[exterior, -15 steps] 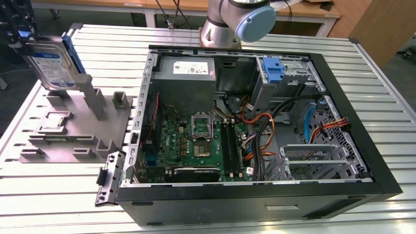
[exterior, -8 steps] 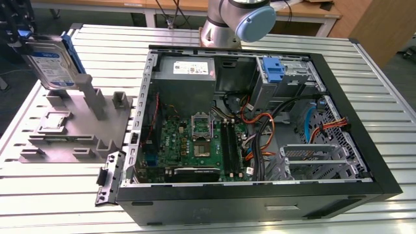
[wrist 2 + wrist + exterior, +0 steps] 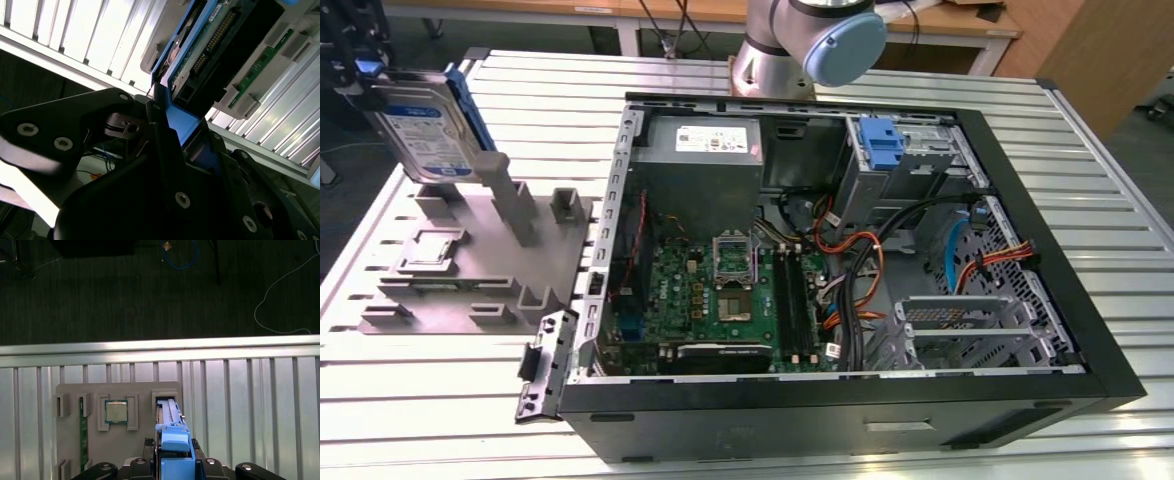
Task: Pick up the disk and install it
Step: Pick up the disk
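The disk (image 3: 427, 125), a silver-grey drive with a white-and-blue label and a blue frame, stands on edge at the exterior view's far left. Its lower end meets the upright posts of the grey fixture (image 3: 480, 260). I cannot tell whether it still rests in the slot. My black gripper (image 3: 380, 85) is shut on the disk's upper end. In the second wrist view the gripper (image 3: 170, 125) clamps the blue frame, with the disk (image 3: 210, 45) running away from it. In the first wrist view the disk's blue edge (image 3: 172, 437) rises from the gripper (image 3: 172, 467) over the fixture (image 3: 70, 395).
An open computer case (image 3: 1107, 300) lies to the exterior view's right of the fixture, with motherboard (image 3: 720, 290), grey power supply (image 3: 707, 150), a blue latch piece (image 3: 881, 140) and loose cables. The fixture also holds a chip (image 3: 116, 411) and a green board (image 3: 83, 430). The arm's base (image 3: 807, 40) stands behind the case.
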Action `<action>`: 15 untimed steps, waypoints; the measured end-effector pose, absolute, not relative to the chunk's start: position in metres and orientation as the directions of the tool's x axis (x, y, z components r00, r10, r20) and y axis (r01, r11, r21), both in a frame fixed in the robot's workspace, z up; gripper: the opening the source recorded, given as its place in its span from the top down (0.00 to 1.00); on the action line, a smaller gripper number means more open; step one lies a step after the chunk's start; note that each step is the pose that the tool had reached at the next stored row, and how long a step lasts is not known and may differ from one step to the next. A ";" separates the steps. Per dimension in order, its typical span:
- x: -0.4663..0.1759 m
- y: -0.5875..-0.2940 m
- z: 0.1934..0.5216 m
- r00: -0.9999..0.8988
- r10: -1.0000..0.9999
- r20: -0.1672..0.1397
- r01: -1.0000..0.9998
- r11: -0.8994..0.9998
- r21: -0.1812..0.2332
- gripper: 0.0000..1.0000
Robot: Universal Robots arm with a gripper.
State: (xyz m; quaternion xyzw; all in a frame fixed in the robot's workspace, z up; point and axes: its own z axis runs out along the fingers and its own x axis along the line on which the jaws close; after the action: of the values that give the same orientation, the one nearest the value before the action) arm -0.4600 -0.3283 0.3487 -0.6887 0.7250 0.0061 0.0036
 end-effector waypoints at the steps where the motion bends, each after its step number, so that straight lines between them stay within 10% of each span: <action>1: -0.460 -0.328 0.349 -0.051 -0.999 -0.014 -0.999 0.051 0.004 0.64; 15: -0.460 -0.328 0.351 -0.051 -0.999 -0.014 -0.999 0.051 0.004 0.64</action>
State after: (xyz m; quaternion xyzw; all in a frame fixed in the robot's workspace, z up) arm -0.4600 -0.3283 0.3513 -0.6887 0.7250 0.0061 0.0036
